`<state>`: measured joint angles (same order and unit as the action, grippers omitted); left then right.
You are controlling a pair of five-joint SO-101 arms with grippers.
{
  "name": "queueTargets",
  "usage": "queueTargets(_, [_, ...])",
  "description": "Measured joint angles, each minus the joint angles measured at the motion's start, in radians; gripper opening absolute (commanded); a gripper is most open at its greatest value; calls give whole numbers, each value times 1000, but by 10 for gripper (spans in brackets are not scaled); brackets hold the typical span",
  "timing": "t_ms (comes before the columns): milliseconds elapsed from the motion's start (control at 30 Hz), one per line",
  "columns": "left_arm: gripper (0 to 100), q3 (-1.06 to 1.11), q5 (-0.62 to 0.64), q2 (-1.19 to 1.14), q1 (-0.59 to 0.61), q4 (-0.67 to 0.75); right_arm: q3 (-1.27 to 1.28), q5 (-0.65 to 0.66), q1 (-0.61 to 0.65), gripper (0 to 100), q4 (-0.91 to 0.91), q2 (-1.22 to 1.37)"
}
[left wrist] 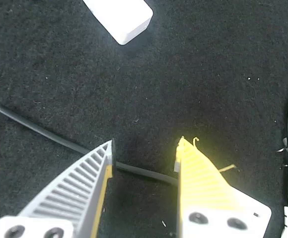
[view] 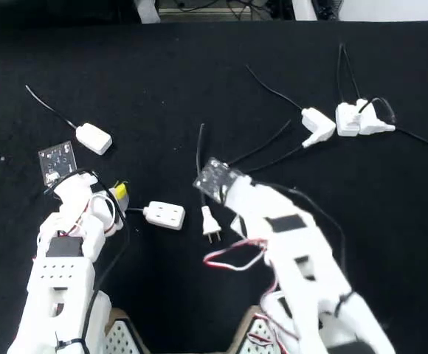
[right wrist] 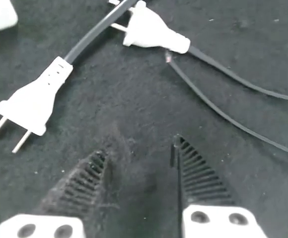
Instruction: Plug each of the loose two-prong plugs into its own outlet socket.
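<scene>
Two open grippers hang low over a black surface scattered with plugs and sockets.
The left gripper is spread, its tips on either side of a thin black cable without pinching it; a white block, possibly a socket, lies beyond. The right gripper is spread too and holds nothing. A loose two-prong plug lies near its tip, and a second plug lies farther on. An outlet socket rests between the arms.
</scene>
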<state>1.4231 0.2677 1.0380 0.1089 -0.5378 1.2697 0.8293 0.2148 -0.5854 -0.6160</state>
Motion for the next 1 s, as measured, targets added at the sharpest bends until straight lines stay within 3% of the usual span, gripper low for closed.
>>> queueTargets(367, [211, 0, 0, 0, 0, 0, -66, 23, 215, 152, -60, 103])
queueTargets(833, [211, 0, 0, 0, 0, 0, -68, 23, 345, 149, -60, 103])
queueTargets(1000, [211, 0, 0, 0, 0, 0, -68, 175, 345, 149, -60, 103])
